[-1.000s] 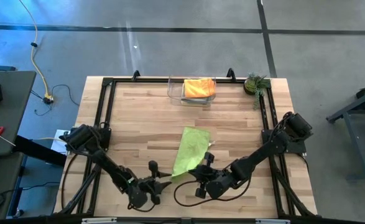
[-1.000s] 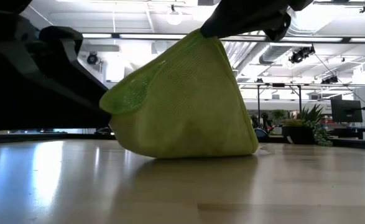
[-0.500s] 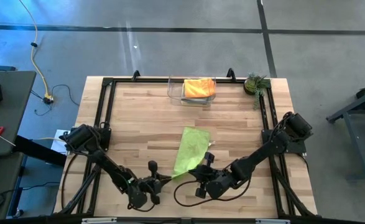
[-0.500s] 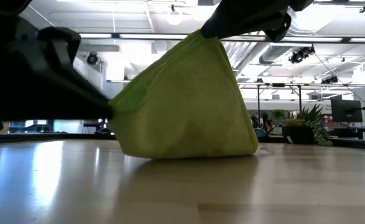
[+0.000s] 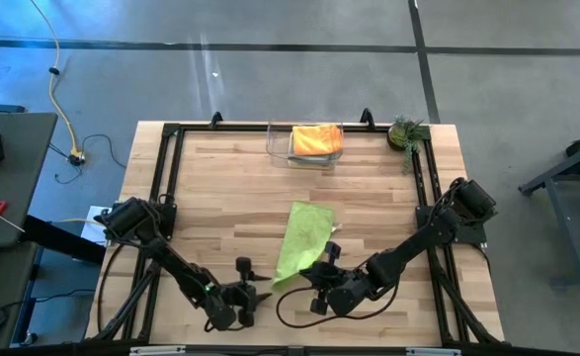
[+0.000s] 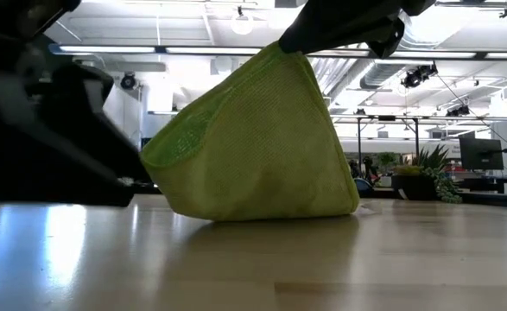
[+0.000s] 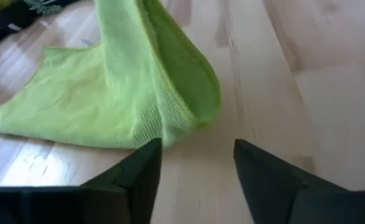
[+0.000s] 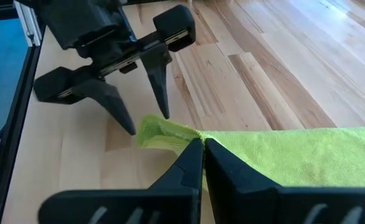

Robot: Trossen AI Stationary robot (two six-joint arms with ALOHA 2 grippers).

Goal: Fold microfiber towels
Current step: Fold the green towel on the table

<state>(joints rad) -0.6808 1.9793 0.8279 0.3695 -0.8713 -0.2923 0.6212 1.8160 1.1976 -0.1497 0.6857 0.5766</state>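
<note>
Near the front edge of the wooden counter (image 5: pixel 220 188), the lime green towel (image 5: pixel 302 237) lies as a long strip running from the middle of the counter toward both arms. The right hand (image 8: pixel 198 152) is pinched shut on the towel's near corner and holds it lifted, so in the low view the cloth (image 6: pixel 257 142) hangs like a tent from the dark hand above it, with its lower edge resting on the wood.

The left hand (image 5: pixel 248 297) sits low on the counter just to the left of that raised corner. Its two fingers (image 7: pixel 135 171) stand apart with bare wood between them, and the folded edge of the towel (image 7: pixel 132 87) lies just ahead of the tips, not between them. From the right wrist view the same spread fingers (image 8: pixel 160 84) point down just beside the cloth's bunched end.

Half a second ago the left hand's tip reached right up to the towel's edge in the low view; now it has drawn back and a gap shows between them. The towel's loose left edge has opened wider, while the rest hangs unchanged.

At the far edge, the orange towel (image 5: pixel 316 138) lies folded in the clear bin (image 5: pixel 278 146), with a small plant (image 5: pixel 405 132) near the corner.
</note>
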